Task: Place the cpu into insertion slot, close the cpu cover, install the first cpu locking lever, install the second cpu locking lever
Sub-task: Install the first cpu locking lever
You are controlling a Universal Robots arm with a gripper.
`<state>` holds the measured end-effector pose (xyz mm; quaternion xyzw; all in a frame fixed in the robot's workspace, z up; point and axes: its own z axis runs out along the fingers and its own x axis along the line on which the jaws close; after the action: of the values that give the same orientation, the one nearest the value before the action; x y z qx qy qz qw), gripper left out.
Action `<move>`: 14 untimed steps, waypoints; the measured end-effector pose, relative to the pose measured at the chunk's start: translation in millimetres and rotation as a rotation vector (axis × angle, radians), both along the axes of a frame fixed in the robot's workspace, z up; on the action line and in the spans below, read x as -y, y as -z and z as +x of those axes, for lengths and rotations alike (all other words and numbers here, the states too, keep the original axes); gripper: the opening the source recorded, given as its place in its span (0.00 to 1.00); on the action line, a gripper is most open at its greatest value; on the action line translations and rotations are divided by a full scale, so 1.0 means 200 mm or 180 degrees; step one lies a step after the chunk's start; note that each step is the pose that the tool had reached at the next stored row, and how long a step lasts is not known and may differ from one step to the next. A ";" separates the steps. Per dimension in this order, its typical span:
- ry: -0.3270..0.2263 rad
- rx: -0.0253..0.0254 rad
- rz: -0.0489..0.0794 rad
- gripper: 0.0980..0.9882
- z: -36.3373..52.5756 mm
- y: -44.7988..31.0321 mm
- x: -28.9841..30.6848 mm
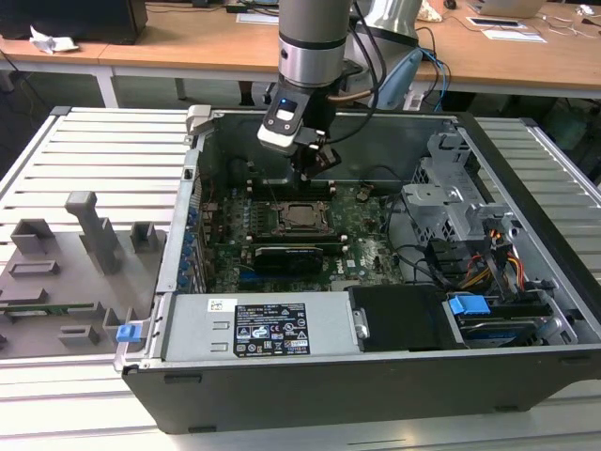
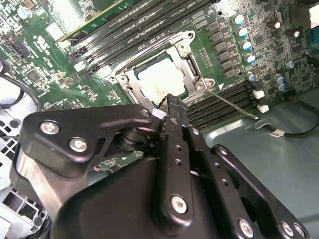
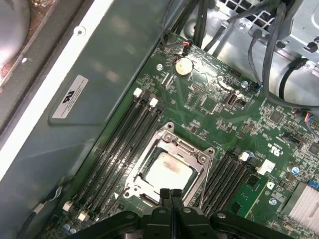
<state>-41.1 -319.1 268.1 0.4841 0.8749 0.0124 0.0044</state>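
Hanging inside the open computer case (image 1: 329, 399) on the slatted desk (image 1: 94, 141), the arm's pincer (image 3: 172, 193) has its two fingers pressed together with nothing between them. The tips hover above the socket, not touching it. The cpu (image 3: 167, 172) lies flat in the socket on the green motherboard (image 3: 209, 99), mid-case, and the cpu cover (image 3: 200, 160) lies down around it, framing its silvery top. A thin wire lever (image 2: 232, 102) juts from one socket corner across the memory slots (image 2: 219, 110).
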 end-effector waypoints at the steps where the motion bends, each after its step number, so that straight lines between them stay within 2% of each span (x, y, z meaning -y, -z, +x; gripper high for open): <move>1: -0.0022 0.0000 0.0000 0.01 0.000 0.000 0.000; 14: -0.0365 0.0000 0.0000 0.01 0.000 0.000 0.000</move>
<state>-41.1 -319.1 268.1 0.4332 0.9012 0.0126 0.0037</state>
